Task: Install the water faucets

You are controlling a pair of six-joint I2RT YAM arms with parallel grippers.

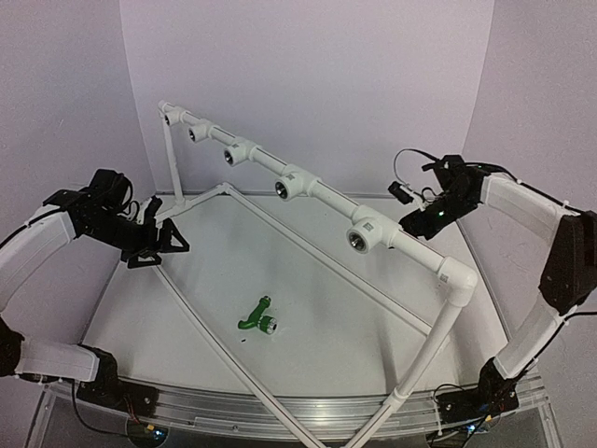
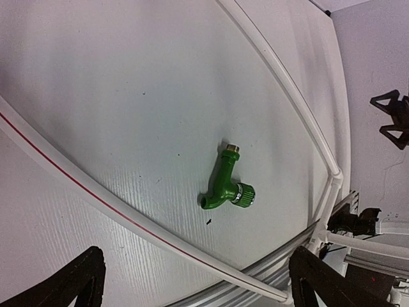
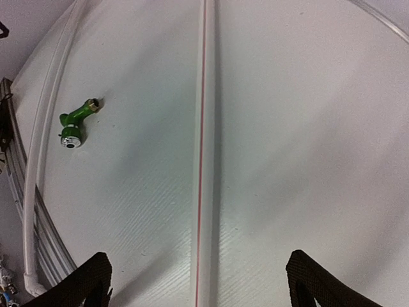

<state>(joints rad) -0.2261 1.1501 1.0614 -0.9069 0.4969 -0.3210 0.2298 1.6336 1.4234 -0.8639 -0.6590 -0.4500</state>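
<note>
Metal trim runs along the near edge of the worktop [image 1: 131, 317], with both arm bases [image 1: 98, 378] bolted at its two near corners. Low pipes of a white pipe frame [image 1: 308, 250] start at this edge and spread toward the far left corner and the right edge. One low pipe carries a thin red stripe [image 3: 200, 160] along its length; if it is print, it is too fine to read.

Between these low pipes, a little nearer the near edge than the far one, a bright-green faucet [image 1: 256, 315] lies on its side, touching no pipe. Its silver ribbed end points toward the near edge and its brass-coloured threaded end toward the far edge. A tiny dark speck [image 2: 209, 222] sits just beside it on the near side.

Farther back, the left hand [image 1: 160, 247] hangs over the left edge, its two black fingers [image 2: 80, 281] spread apart and holding nothing. The right hand [image 3: 198, 281] hovers over the far right part of the worktop, fingers likewise apart and empty.

A raised rail of the frame slants from the far left corner to an elbow [image 1: 457, 277] at the right edge, with five white tee fittings [image 1: 294, 182] along it, their dark openings facing the near edge.
</note>
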